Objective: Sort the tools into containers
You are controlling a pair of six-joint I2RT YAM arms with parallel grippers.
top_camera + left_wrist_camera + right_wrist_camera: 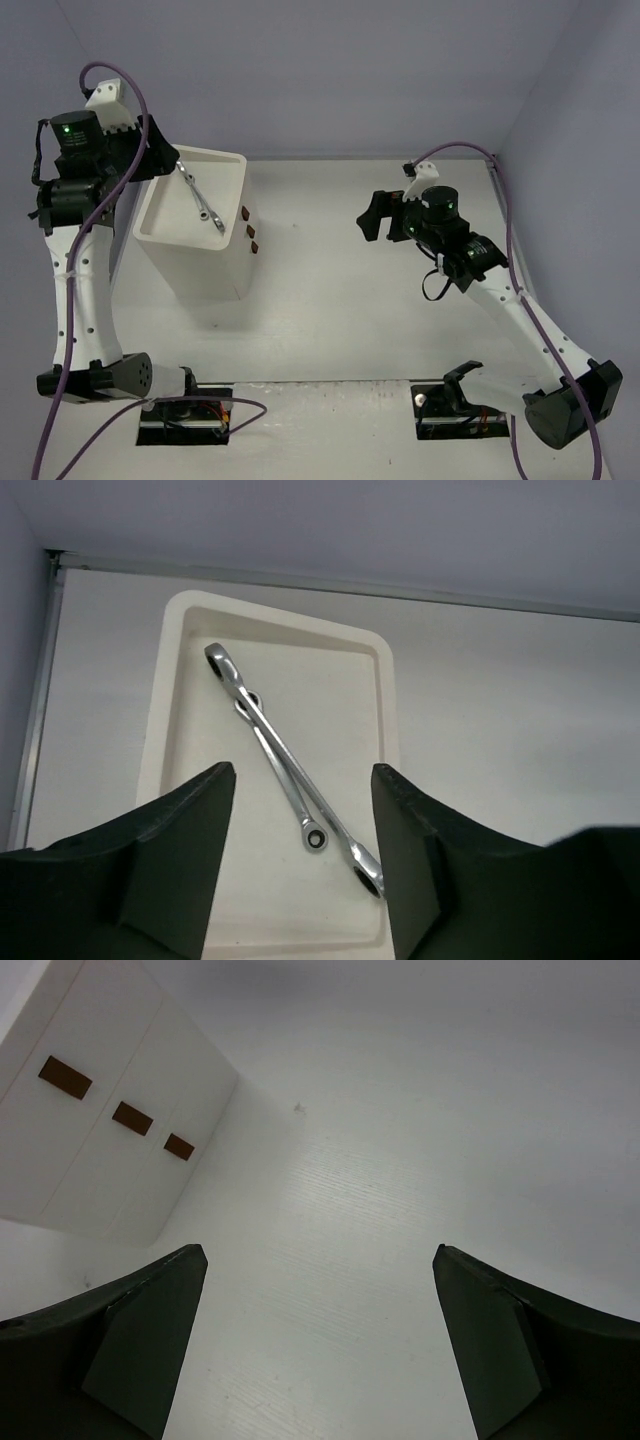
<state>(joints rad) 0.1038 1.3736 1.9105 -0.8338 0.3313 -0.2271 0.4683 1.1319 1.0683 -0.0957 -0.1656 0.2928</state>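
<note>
A tall white drawer box [205, 262] stands at the left of the table, with a shallow tray top [178, 670] and three brown drawer handles [250, 229]. Two silver wrenches [285, 770] lie crossed in the tray, also seen from above [203, 201]. My left gripper [303, 780] is open and empty, above the tray's far left corner. My right gripper [318, 1260] is open and empty above bare table, right of the box [372, 222]. The box front and handles [132, 1117] show in the right wrist view. No other tools are in view.
White table surface [340, 300] between the box and the right arm. Grey enclosure walls [350, 70] stand behind and at both sides. A purple cable [470, 148] loops over the right arm.
</note>
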